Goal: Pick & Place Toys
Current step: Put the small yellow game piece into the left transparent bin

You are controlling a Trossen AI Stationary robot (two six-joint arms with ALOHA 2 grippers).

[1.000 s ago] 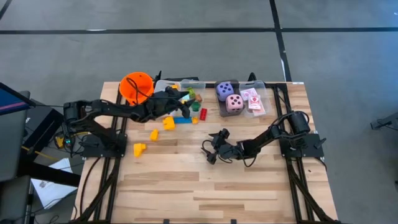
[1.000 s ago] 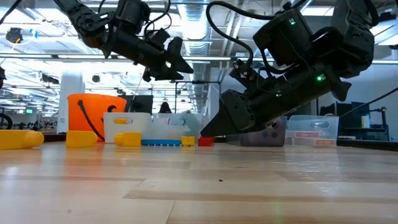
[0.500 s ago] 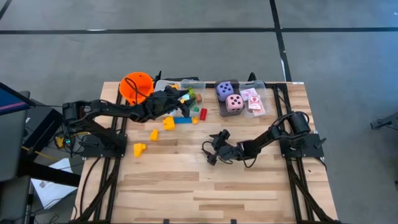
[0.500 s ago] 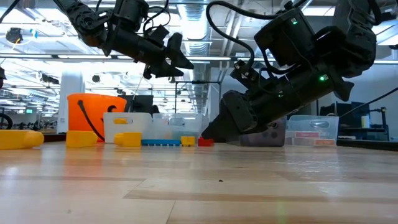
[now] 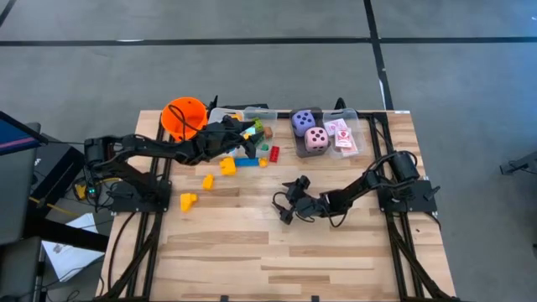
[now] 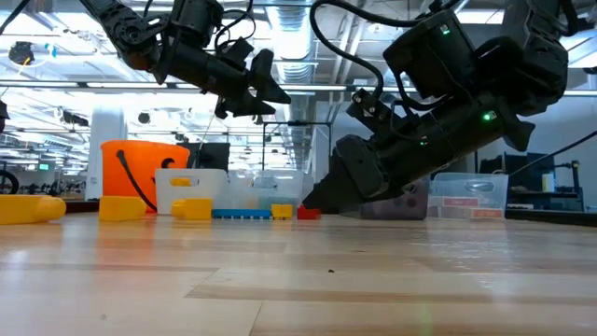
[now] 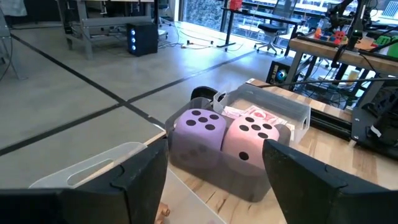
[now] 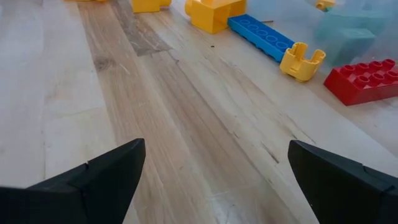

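the sorting looks partly done. the purple die and the pink die sit side by side in a clear bin at the far edge of the table, and the playing cards lie in the next compartment just beside them. a few blocks already rest in the other clear bin, near the orange bucket. what seems left is on the bare wood: a long blue block, a red block, a small yellow block and a bigger yellow block just in front of the bins, plus two more yellow blocks nearer the left arm's base, one of them close to the table's edge.

the left gripper hangs above the block bin. in its wrist view the fingers stand apart with nothing between them, so it appears empty, probably after a drop or before its next reach. the right gripper sits low over the middle of the table, well apart from the loose blocks, its fingers spread wide around bare wood and touching no toy.
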